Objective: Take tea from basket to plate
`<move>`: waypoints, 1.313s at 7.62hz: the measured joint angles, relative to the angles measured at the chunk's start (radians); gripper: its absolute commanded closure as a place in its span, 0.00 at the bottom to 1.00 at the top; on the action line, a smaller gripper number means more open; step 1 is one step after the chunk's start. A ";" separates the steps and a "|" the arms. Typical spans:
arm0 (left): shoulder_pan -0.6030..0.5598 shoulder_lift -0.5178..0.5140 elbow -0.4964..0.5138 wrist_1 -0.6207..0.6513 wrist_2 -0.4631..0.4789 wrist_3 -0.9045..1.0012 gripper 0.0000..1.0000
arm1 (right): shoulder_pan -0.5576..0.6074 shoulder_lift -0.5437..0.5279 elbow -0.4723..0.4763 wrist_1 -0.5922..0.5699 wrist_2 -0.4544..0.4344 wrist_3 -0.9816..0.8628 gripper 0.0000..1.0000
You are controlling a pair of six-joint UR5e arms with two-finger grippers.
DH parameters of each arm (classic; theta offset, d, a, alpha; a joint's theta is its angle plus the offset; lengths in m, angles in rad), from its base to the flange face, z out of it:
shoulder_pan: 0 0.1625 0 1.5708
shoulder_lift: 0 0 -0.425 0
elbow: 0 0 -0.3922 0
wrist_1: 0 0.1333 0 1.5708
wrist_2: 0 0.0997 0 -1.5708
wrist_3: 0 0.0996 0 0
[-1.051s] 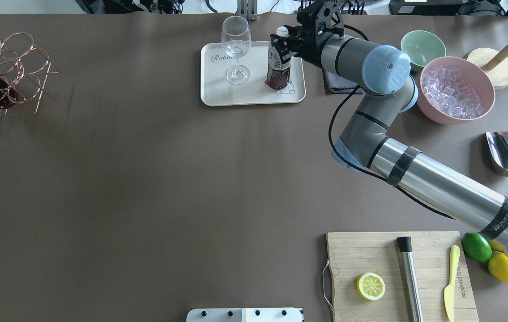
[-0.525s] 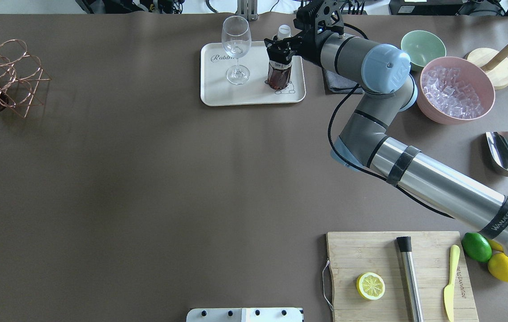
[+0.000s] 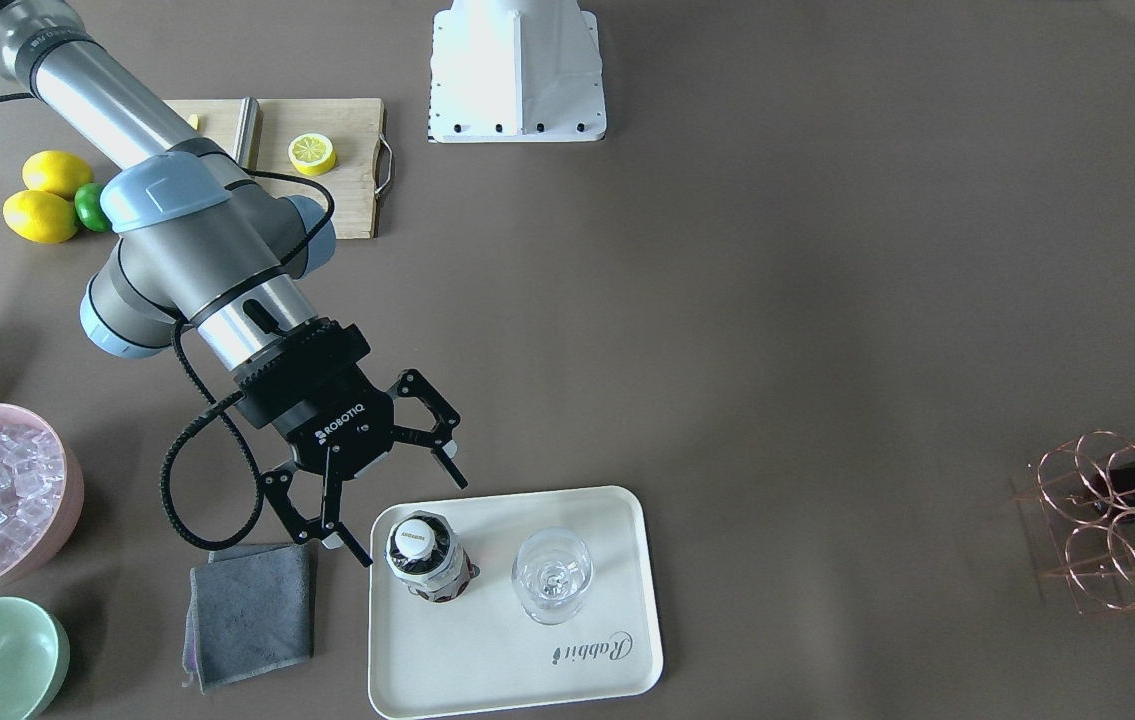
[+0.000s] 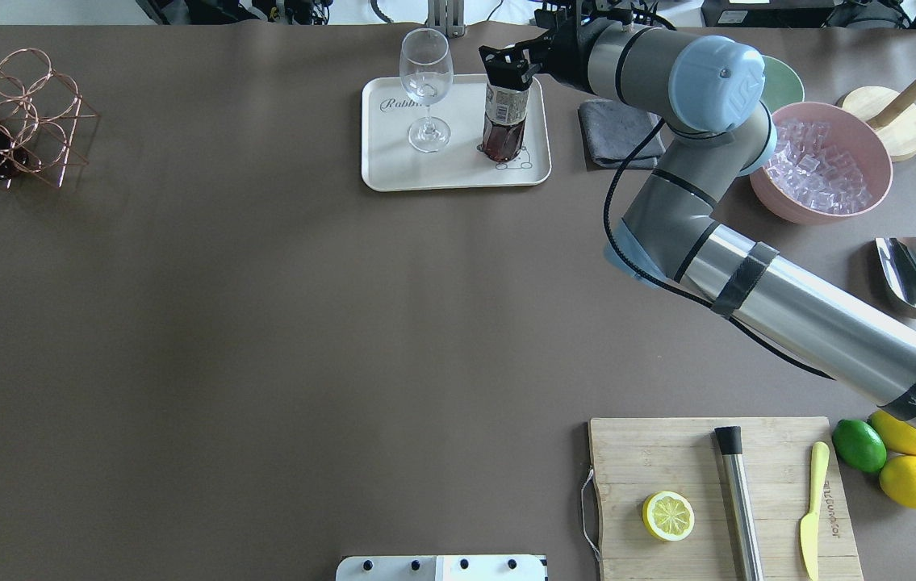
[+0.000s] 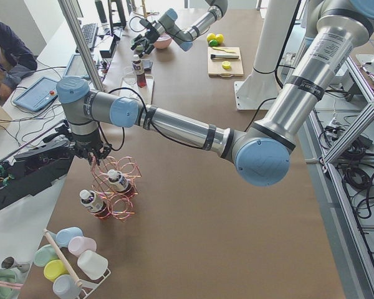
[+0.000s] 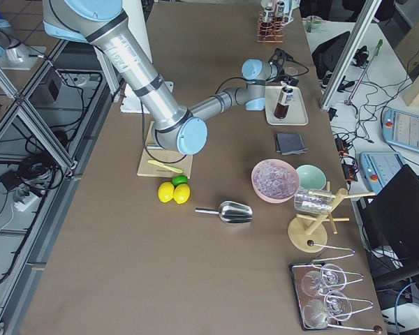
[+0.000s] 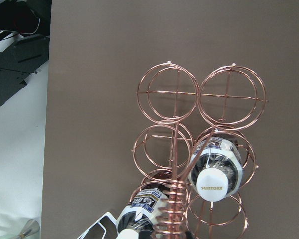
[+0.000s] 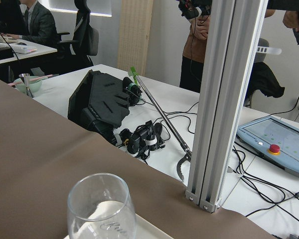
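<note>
tea [image 4: 504,121]: standing upright on the plate [image 4: 393,165], on the bear-drawing end, at the wine glass's [image 4: 425,81] 3 o'clock in the overhead view, with a small gap between them.
right gripper [image 3: 413,522]: fingers spread wide up around the cap, not pinching anything as far as I can see.
left gripper [image 5: 95,157]: over by the basket's [image 4: 19,105] handle. Only the side camera catches it, but it's pinched on the handle.
basket: way off at the plate's 9 o'clock, with two spare bottles [image 7: 214,169] in its rings.
step: I'd say delivery's basically done, and now it's just getting the right gripper clear.
doing it well: keep the fingers spread and go straight up past the cap before swinging. Leave toward 3 o'clock over the grey cloth [image 4: 617,133], never 9 o'clock (the glass lives there).
risk: a tall skinny bottle probably tips from one fingertip brush.
</note>
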 measured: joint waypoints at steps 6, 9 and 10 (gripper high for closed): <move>0.010 0.015 -0.001 -0.026 0.000 -0.006 1.00 | 0.095 -0.324 0.555 -0.651 0.190 0.107 0.00; 0.010 0.013 -0.006 -0.025 0.000 -0.007 1.00 | 0.145 -0.463 0.713 -1.005 0.237 0.181 0.00; 0.010 0.014 -0.011 -0.024 0.000 -0.007 1.00 | 0.183 -0.477 0.727 -1.104 0.293 0.180 0.00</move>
